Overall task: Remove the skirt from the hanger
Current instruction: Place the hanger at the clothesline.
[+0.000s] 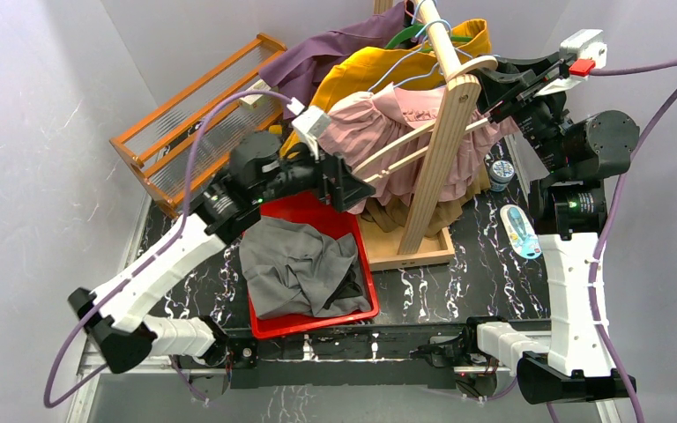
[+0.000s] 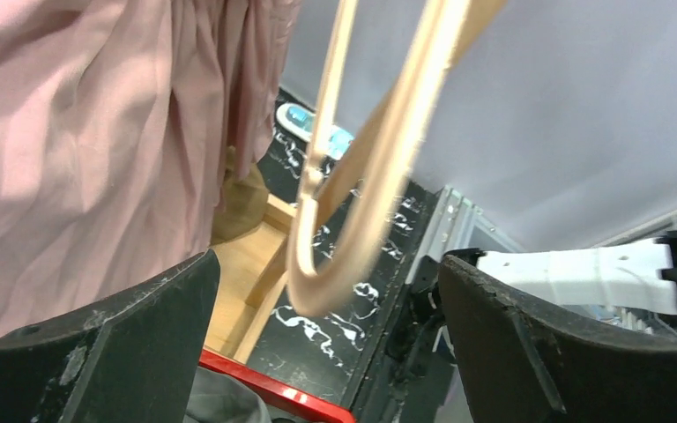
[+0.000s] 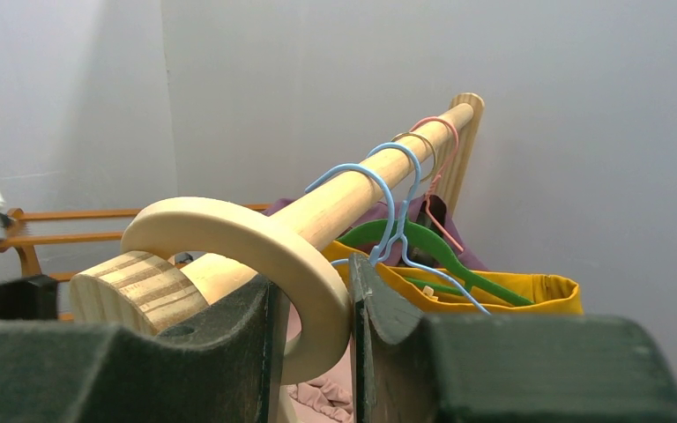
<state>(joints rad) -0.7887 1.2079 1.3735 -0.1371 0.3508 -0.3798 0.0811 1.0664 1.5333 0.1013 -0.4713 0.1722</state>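
A pink skirt hangs on a pale wooden hanger whose broad hook sits over the end of the rack's rod. My right gripper is shut on that hook, one finger on each side of it, with the gripper just below the rod. My left gripper stands wide open at the skirt's lower left edge. In the left wrist view the skirt hangs beside the left finger. The hanger's curved end dangles above the empty gap of the gripper.
A red bin holding a grey garment lies under the left arm. The rack's wooden post and base stand mid-table. Yellow and purple garments hang behind. An orange wooden frame leans at left.
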